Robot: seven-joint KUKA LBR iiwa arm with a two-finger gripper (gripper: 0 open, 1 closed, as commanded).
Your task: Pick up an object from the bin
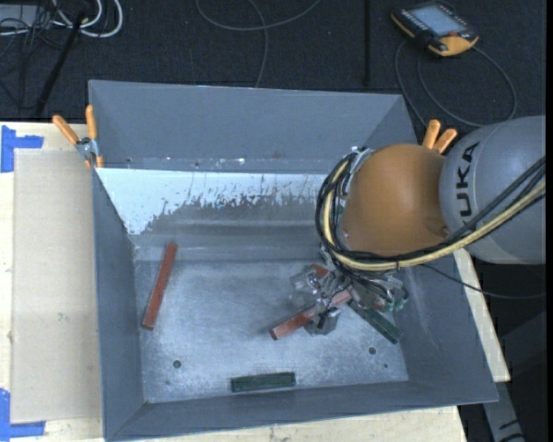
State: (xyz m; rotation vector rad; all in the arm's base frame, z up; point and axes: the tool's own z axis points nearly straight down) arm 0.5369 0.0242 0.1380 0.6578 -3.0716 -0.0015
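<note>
Working low at the right of the bin (212, 284), our gripper (324, 315) sits at one end of a red bar (290, 327). Whether it is open or closed, we cannot tell. We should centre on that bar, clear of the green piece (384, 326).

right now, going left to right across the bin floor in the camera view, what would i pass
long reddish-brown stick → dark green flat bar by the near wall → short reddish-brown stick → dark green strip under the arm's wrist
</note>
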